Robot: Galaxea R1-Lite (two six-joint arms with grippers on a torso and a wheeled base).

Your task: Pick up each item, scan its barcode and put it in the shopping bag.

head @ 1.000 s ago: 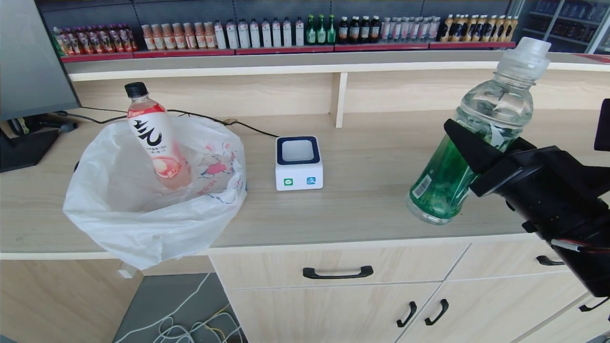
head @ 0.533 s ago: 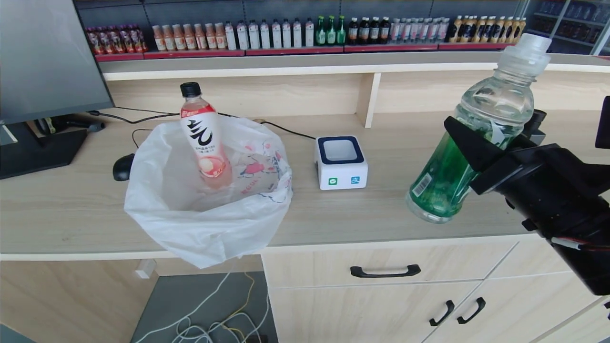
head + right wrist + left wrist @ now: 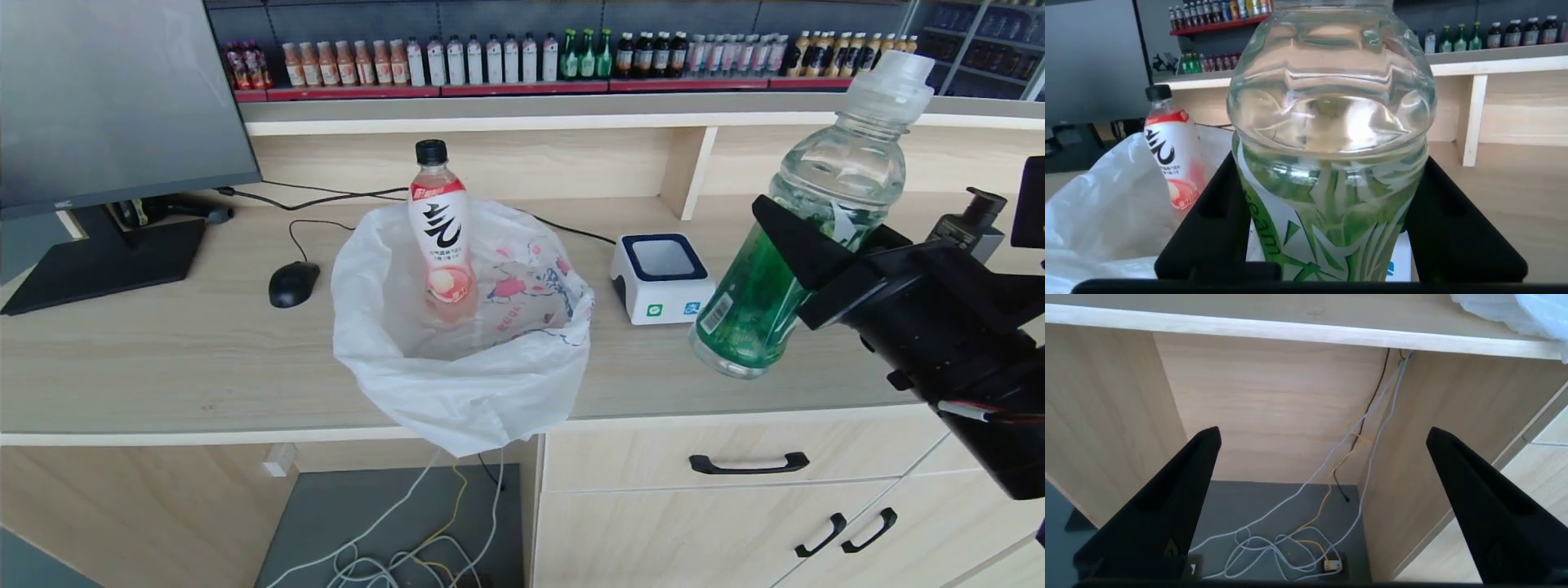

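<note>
My right gripper (image 3: pixel 810 249) is shut on a clear bottle with a green label (image 3: pixel 775 278), held tilted above the counter's front right part, barcode facing left. In the right wrist view the green bottle (image 3: pixel 1331 155) sits between the black fingers (image 3: pixel 1208 229). The white barcode scanner (image 3: pixel 661 278) stands just left of the bottle's base. A white shopping bag (image 3: pixel 457 367) stands open at the counter's front edge with a pink drink bottle (image 3: pixel 442 237) upright inside. My left gripper (image 3: pixel 1323 510) is open with nothing in it, low in front of the cabinet under the counter edge.
A monitor (image 3: pixel 106 98) and a black mouse (image 3: pixel 293 283) sit at the left of the counter (image 3: pixel 163 367). A dark hand-held device (image 3: pixel 970 222) stands at the far right. A raised shelf (image 3: pixel 571 122) backs the counter. Cables (image 3: pixel 1315 539) lie on the floor below.
The whole head picture has shifted, so the camera has moved left along the counter. The green bottle, still gripped, now hangs closer to the scanner and the bag.
</note>
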